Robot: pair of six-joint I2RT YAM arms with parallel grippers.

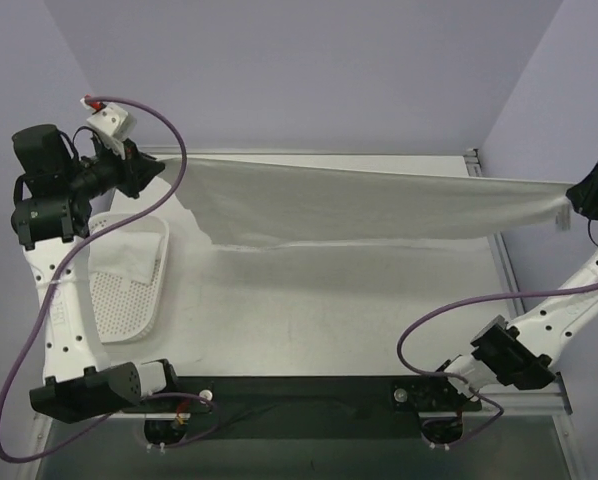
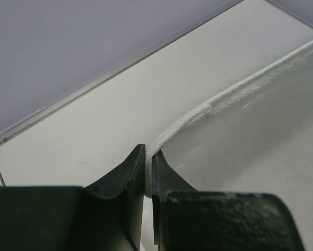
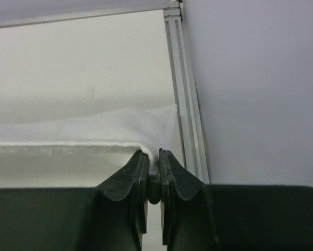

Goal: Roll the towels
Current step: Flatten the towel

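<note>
One white towel hangs stretched out above the table, held taut by its two upper corners. My left gripper is shut on the towel's left corner; in the left wrist view the towel's hem runs out from between the fingertips of that gripper. My right gripper is shut on the right corner; the right wrist view has the cloth bunched in this gripper. A second towel lies crumpled in the basket.
A white perforated plastic basket sits on the table at the left, beside the left arm. An aluminium rail edges the table on the right, with a grey wall just past it. Purple cables loop off both arms.
</note>
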